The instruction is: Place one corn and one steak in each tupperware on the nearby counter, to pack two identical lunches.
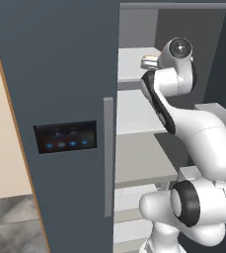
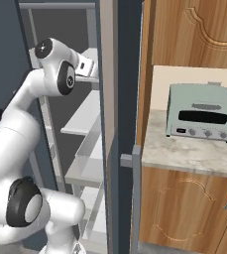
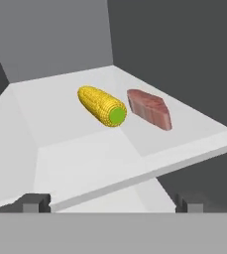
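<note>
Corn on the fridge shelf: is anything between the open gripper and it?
Nothing visible. In the hand view the gripper is open and faces the corn across bare white shelf. The steak lies beside the corn, close to it, not in front.

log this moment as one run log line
gripper: open, empty | yellow corn cob beside red raw steak | both on white fridge shelf
</note>
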### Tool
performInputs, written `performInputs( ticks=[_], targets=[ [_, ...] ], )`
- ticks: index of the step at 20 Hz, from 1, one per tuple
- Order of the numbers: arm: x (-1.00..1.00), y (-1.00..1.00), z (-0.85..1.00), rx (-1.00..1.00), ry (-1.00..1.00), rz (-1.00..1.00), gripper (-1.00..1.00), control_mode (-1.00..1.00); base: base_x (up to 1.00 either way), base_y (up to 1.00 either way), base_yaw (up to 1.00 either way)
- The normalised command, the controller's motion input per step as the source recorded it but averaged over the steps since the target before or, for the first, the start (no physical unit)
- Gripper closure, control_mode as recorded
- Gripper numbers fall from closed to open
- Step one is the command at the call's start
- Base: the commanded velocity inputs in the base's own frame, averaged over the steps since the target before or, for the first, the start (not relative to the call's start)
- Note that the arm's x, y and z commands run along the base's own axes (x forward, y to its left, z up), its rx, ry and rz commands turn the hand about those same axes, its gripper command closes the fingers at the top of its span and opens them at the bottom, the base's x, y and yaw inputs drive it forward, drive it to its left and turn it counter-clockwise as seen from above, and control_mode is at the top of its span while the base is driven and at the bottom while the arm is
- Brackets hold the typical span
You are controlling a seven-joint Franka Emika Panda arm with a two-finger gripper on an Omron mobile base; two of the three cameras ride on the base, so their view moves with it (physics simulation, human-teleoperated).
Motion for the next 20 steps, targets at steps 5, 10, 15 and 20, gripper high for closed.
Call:
performInputs(
  ticks=[5, 10, 15, 20],
  targets=[
    [0.25, -0.21, 0.00, 0.00, 0.00, 0.00, -1.00, -1.00, 0.00, 0.00, 0.00],
    [0.29, -0.06, 0.00, 0.01, 0.00, 0.00, -1.00, -1.00, 0.00, 0.00, 0.00],
    [0.39, -0.02, 0.00, 0.00, 0.00, 0.00, -1.00, -1.00, 0.00, 0.00, 0.00],
    [0.40, 0.00, 0.00, 0.00, 0.00, 0.00, -1.00, -1.00, 0.00, 0.00, 0.00]
  ],
)
